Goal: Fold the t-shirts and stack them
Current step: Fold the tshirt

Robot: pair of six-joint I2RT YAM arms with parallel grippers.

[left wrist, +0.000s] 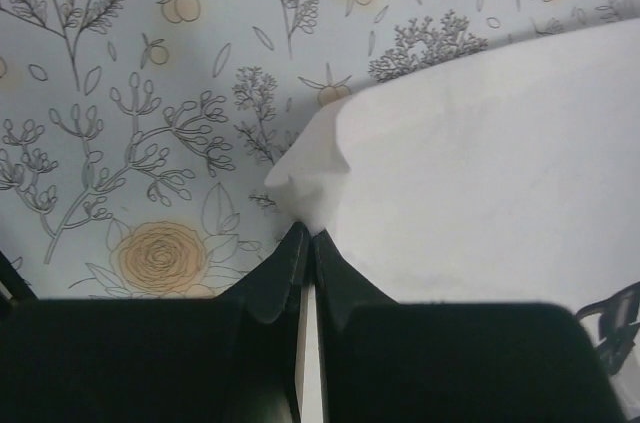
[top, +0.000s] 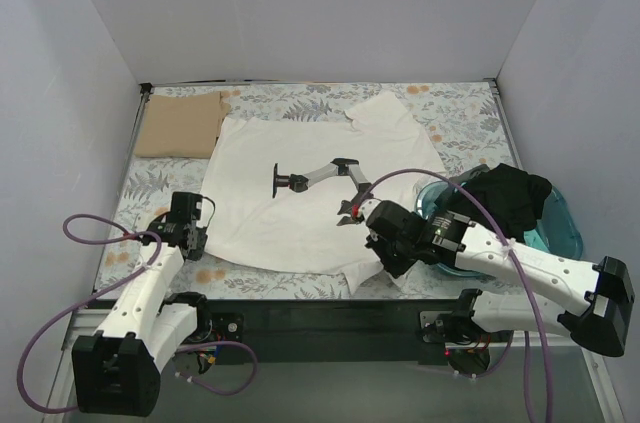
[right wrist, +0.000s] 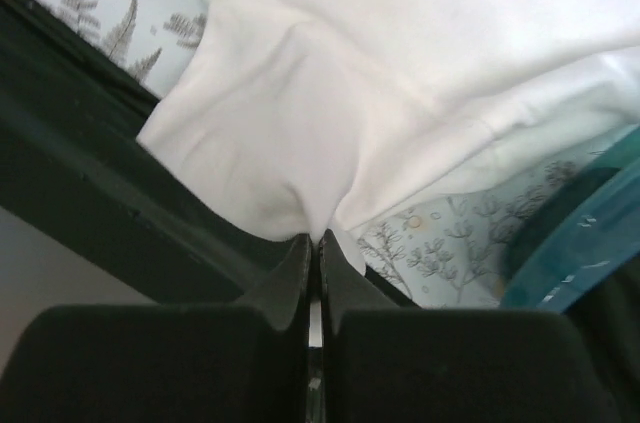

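A white t-shirt [top: 300, 158] with a printed robot arm lies spread on the floral cloth. My left gripper [top: 192, 233] is shut on its near left corner [left wrist: 312, 188], low over the cloth. My right gripper [top: 375, 243] is shut on the near right sleeve [right wrist: 300, 193], bunched and lifted by the table's front edge. A folded tan t-shirt [top: 181, 125] lies at the far left. A black t-shirt [top: 508, 195] sits in the teal basket [top: 560, 228] at the right.
The floral cloth [top: 455, 113] covers the table between white walls. The black front edge [right wrist: 90, 143] of the table runs just under my right gripper. The teal basket stands close beside my right arm.
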